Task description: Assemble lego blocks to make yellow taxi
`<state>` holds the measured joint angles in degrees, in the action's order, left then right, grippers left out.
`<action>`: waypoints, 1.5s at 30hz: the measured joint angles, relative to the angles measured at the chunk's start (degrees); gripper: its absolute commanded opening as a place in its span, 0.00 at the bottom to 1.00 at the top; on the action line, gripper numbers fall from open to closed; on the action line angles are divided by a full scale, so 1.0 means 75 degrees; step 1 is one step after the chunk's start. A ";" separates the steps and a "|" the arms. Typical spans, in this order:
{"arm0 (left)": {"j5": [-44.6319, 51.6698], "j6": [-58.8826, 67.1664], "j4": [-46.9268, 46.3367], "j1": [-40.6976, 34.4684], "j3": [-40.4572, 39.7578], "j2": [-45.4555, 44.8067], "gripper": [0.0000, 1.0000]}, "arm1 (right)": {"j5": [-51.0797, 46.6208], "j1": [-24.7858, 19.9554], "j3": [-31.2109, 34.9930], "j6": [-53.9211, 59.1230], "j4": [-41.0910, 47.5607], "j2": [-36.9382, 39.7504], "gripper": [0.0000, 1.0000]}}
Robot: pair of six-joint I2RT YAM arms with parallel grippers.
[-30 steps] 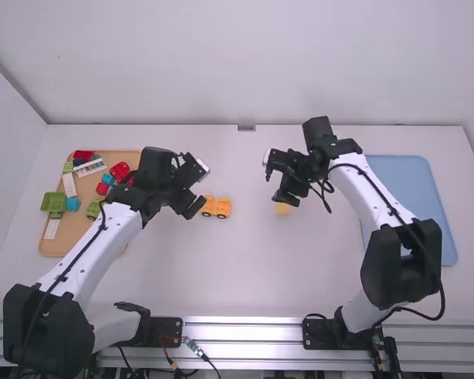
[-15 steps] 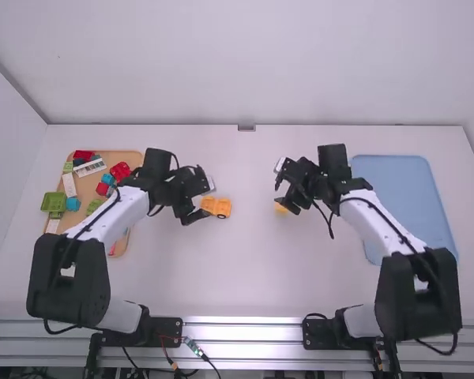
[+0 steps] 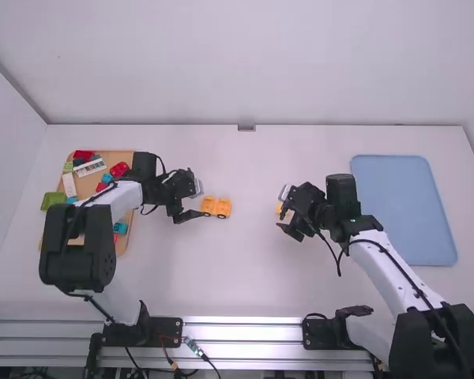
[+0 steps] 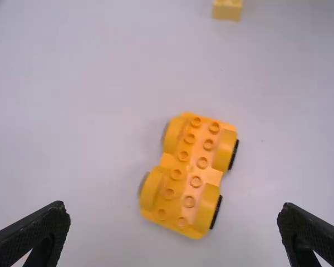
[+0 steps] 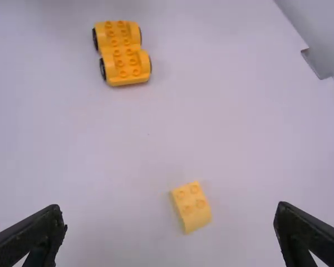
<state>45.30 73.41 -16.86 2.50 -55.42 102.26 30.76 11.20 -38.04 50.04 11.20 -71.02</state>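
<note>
Left gripper (image 4: 173, 206): fingers wide apart, nothing held. Wheeled yellow base (image 4: 196, 179) sits studs up on the table (image 3: 249, 276), just ahead of it. Right gripper (image 5: 170, 207): also spread, empty; small yellow block (image 5: 191, 207) lies between and beyond its fingertips. Step, my reading: pick-up, parts unjoined. Next: right to descend squarely and grip block, left to steady base.
</note>
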 measured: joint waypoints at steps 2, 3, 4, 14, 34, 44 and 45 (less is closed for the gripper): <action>0.0082 0.0318 -0.0396 -0.0035 -0.0291 0.0525 0.99 | 0.0020 0.0125 0.0006 -0.0003 0.0061 0.0096 0.99; 0.0087 0.0385 -0.0504 -0.0038 -0.0382 0.0627 0.99 | 0.0020 0.0149 0.0006 -0.0017 0.0073 0.0114 0.99; 0.0125 0.0577 -0.0839 -0.0055 -0.0708 0.0947 0.99 | 0.0023 0.0265 0.0006 -0.0023 0.0108 0.0187 0.99; 0.0169 0.2436 -0.3620 -0.0079 -0.3585 0.2868 0.99 | 0.0017 0.0906 0.0006 -0.0020 0.0131 0.0513 0.99; 0.0542 0.1888 -0.1559 -0.0597 -0.2809 0.3378 0.98 | -0.0358 0.0906 0.0009 -0.0236 -0.0082 0.0513 0.99; -0.0090 0.1923 -0.2279 -0.0583 -0.2809 0.3095 0.79 | -0.0353 0.0906 0.0009 -0.0251 -0.0096 0.0513 0.99; -0.0143 0.1891 -0.2285 -0.0583 -0.2809 0.3077 0.79 | -0.0353 0.0906 0.0009 -0.0256 -0.0099 0.0513 0.99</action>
<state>44.23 87.59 -34.00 -1.87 -76.49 125.34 28.12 18.00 -37.98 48.12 10.46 -67.18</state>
